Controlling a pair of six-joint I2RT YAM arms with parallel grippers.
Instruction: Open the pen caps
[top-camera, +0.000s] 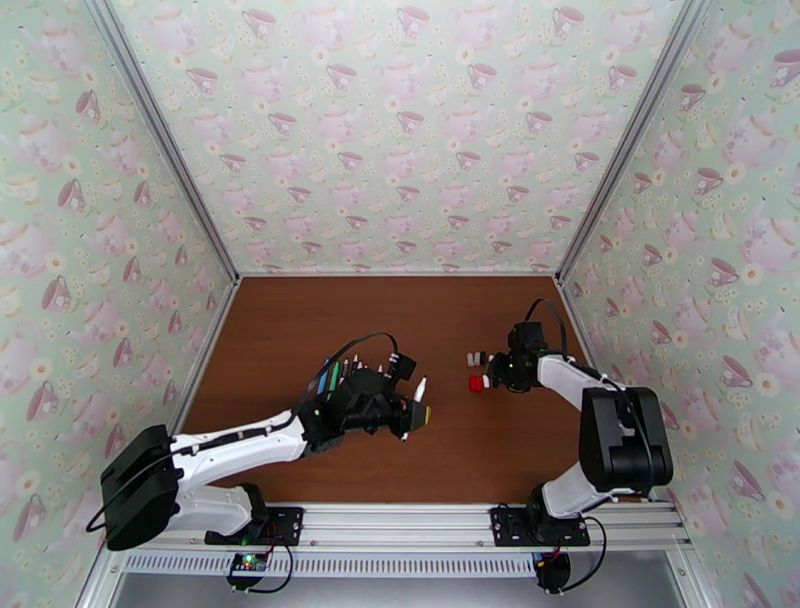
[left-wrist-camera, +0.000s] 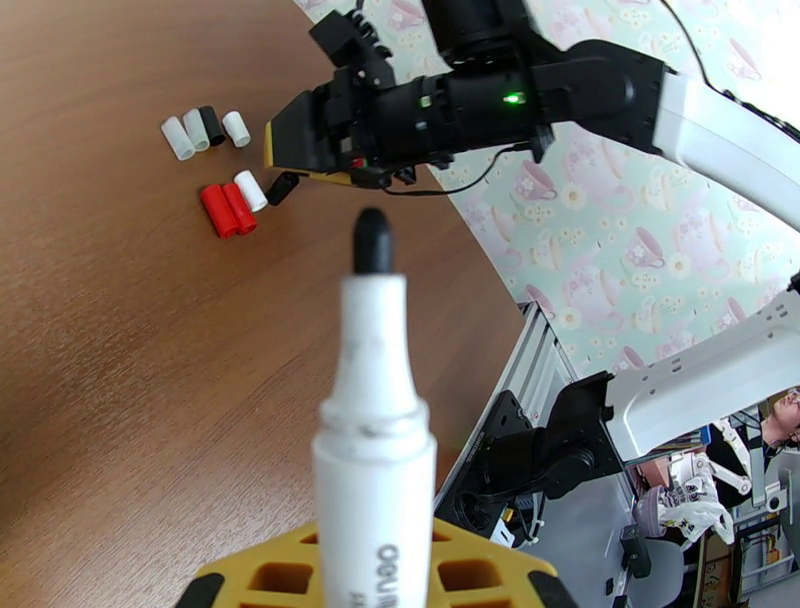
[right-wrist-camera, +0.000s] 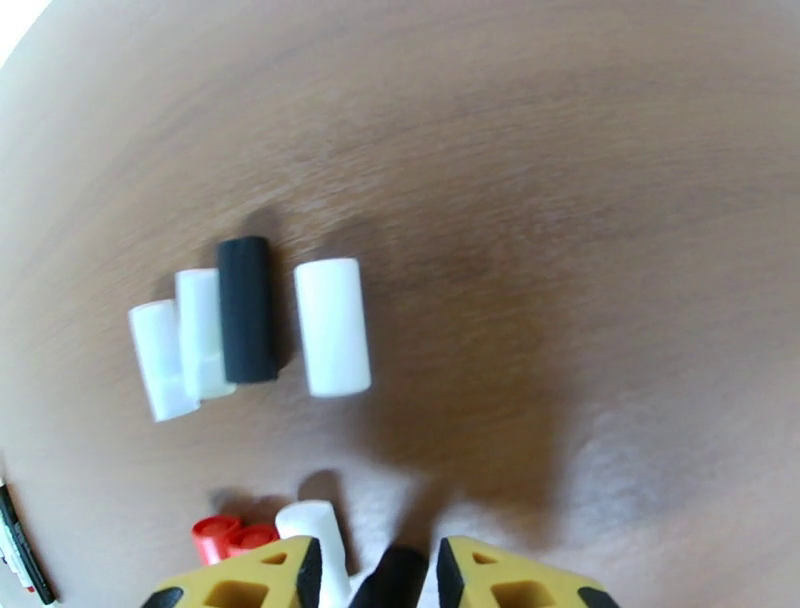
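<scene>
Between the part-open jaws of the right gripper (right-wrist-camera: 378, 572) lies 1 black cap (left-wrist-camera: 283, 187), seemingly loose. Just beyond them lie 7 more pen caps (right-wrist-camera: 332, 327): 4 white, 2 red, 1 black. So 8 are off. The left gripper (left-wrist-camera: 370, 575) clamps 1 uncapped white pen (left-wrist-camera: 375, 430). Behind its jaws are more pens (top-camera: 338, 375); capped or not, I cannot tell.

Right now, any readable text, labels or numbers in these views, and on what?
Nothing reads in full.
White marker barrel: black print, cut off by the frame edge, unreadable.
Pen at the right wrist view's edge: tiny marks, too small to read.
Caps: no lettering visible.
</scene>
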